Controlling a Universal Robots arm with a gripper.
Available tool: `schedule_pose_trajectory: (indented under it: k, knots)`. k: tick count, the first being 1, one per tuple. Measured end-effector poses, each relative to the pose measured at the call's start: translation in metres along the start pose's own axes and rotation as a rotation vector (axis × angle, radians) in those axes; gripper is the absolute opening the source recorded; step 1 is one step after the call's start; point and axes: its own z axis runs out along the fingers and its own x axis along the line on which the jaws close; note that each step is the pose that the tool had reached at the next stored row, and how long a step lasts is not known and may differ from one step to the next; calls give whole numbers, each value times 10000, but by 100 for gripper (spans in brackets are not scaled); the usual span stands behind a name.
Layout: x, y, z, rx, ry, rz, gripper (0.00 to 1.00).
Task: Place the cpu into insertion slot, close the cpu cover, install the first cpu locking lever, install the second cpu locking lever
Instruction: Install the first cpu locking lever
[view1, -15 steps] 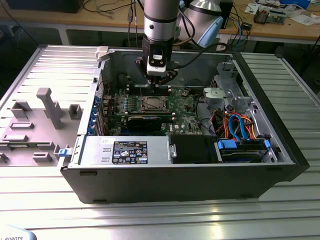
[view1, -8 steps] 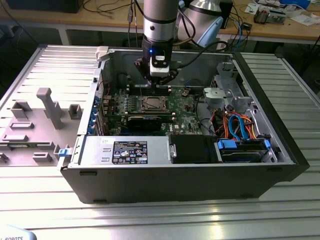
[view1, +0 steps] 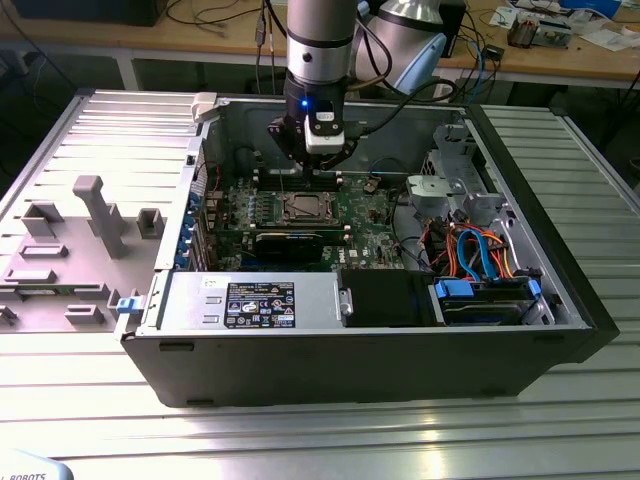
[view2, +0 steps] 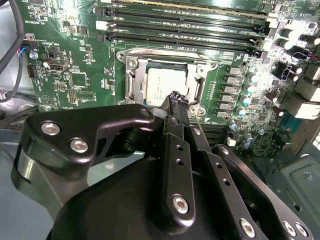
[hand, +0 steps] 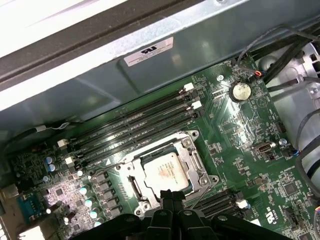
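The cpu (view2: 161, 86) lies flat in the insertion slot (view1: 303, 207) on the green motherboard, its grey face showing through the window of the cpu cover (view2: 133, 75). The silver cover frame lies down over the chip in both wrist views, with the cpu (hand: 165, 171) inside the cover (hand: 196, 159). My gripper (view2: 178, 99) hangs just above the socket's edge, at one side of the frame. Its two black fingers are pressed together with nothing between them. In the exterior view the gripper (view1: 312, 160) stands over the board inside the open computer case.
Long black memory slots (view2: 185, 27) run beside the socket. The case walls (view1: 330, 350) surround the board, with a power supply (view1: 250, 302), a drive bay (view1: 485, 300) and bundled cables (view1: 470, 250) nearby. A grey fixture plate (view1: 70, 250) lies at the exterior view's left.
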Motion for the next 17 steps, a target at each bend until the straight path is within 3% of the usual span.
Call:
schedule_pose_trajectory:
  k: [11,14,17]
  knots:
    - [0,0,0,0,0,-49,11]
    - [0,0,0,5,5,-398,11]
    - [0,0,2,13,13,-1094,11]
